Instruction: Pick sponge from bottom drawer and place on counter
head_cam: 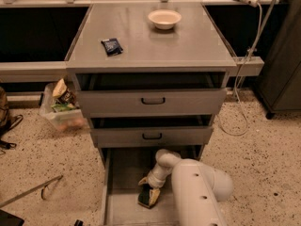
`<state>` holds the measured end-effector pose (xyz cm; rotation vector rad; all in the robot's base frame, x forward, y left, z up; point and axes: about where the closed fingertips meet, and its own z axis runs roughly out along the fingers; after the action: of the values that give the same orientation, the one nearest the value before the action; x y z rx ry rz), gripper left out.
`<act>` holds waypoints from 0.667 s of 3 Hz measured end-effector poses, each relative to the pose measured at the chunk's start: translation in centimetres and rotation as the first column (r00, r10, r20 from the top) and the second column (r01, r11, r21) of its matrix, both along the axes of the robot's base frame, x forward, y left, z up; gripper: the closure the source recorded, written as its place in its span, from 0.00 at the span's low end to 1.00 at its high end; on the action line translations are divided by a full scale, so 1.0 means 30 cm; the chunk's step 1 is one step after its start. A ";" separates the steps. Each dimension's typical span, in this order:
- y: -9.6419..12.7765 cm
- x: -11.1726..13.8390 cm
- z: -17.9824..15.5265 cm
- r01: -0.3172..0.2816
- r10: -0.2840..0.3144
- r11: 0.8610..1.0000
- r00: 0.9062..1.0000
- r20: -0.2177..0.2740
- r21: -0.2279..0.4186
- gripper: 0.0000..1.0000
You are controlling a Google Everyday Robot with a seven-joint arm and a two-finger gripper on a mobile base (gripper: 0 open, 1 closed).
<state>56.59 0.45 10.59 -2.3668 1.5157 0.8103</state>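
The bottom drawer (123,171) is pulled open below the two black-handled drawers. The sponge (148,197), dark green on a yellow body, lies on the drawer floor near its middle. My gripper (146,183) reaches down into the drawer at the end of the white arm (197,192) and has its open fingers on either side of the sponge, closing on it. The counter (155,44) is the flat grey top of the cabinet.
A white bowl (164,18) stands at the back of the counter and a dark crinkled packet (112,46) lies at its left. A plastic bin of packets (62,108) stands on the floor left of the cabinet. A cable (244,74) hangs at the right.
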 end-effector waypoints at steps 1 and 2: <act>0.000 0.000 0.000 0.000 0.000 1.000 1.000 0.000 0.000 0.65; 0.000 0.000 0.012 0.000 0.000 1.000 1.000 0.000 0.000 0.88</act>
<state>56.59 0.45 10.96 -2.3668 1.5156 0.8103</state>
